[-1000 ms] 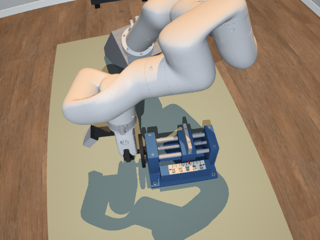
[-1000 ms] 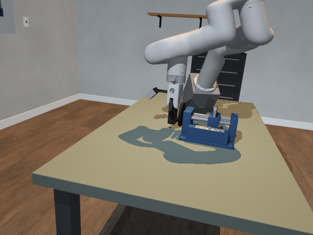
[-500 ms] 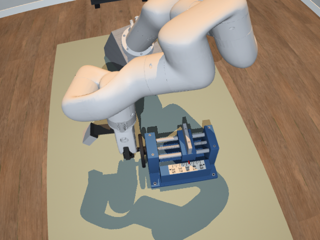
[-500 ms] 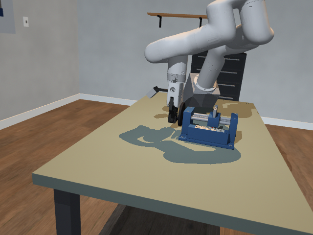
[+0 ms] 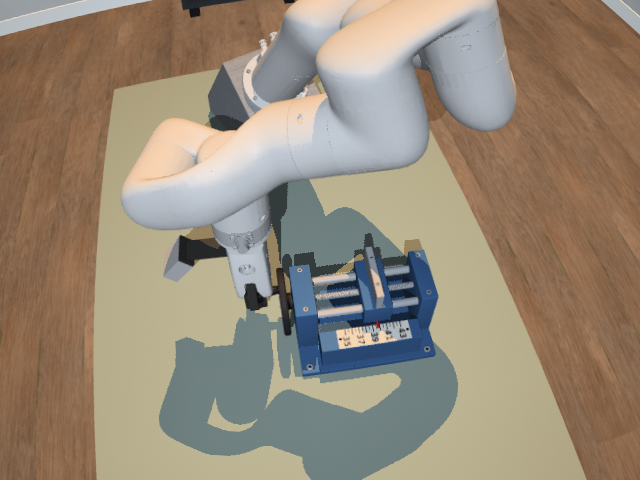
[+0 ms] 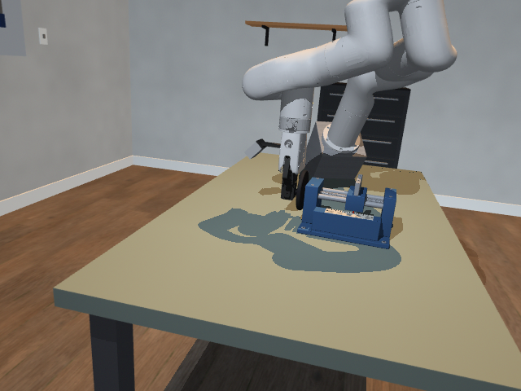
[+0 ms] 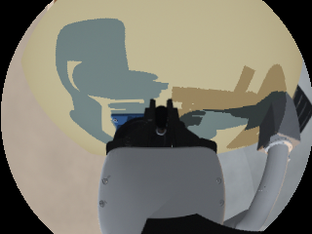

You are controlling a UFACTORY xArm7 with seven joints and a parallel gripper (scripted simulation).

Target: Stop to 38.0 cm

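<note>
The table [image 5: 496, 413] [image 6: 252, 303] [image 7: 195, 39] is reaching nearest the exterior view, its long top bearing the blue screw-driven stop fixture [image 5: 369, 356] [image 6: 344, 225] [image 7: 129, 118]. On the fixture's near side the scale plate [image 5: 351, 339] [image 6: 336, 212] is showing 35, 37, 39, 41 and 43 from the handwheel end outward; no brand or maker's label is readable. The red pointer [image 5: 377, 324] [image 6: 352, 212] is sitting between 39 and 41, seemingly nearer 39; the exact tick is too small to tell. Behind the scale, the blue carriage [image 5: 376, 313] [image 6: 355, 202] is riding the rods and carrying the upright metal stop [image 5: 373, 276] [image 6: 357, 185].

At the fixture's end the dark handwheel [image 5: 284, 310] [image 6: 300, 193] is standing upright, its crank handle [image 5: 275, 290] pointing toward the gripper [image 5: 256, 302] [image 6: 288, 196] [image 7: 161, 104]. The claw appears to be pinching that handle, its fingers nearly together.

The step in hand seems to be turning the wheel. The next move is calling for cranking the stop back toward the 37 side, easing off as the pointer nears 38, and only then releasing.

Farther off, the white arm [image 5: 289, 139] [image 6: 319, 63] [image 7: 273, 180] is arching overhead, and a black drawer cabinet [image 6: 387, 130] is standing by the wall.

My hand [image 5: 255, 304] [image 6: 288, 196] [image 7: 161, 106] has shifted farther from the scale [image 5: 351, 339] [image 6: 349, 214] and slightly higher, and the handwheel's crank handle [image 5: 275, 290] has gone round with it, though my own fingers partly hide it, so its exact turn is hard to judge.
</note>
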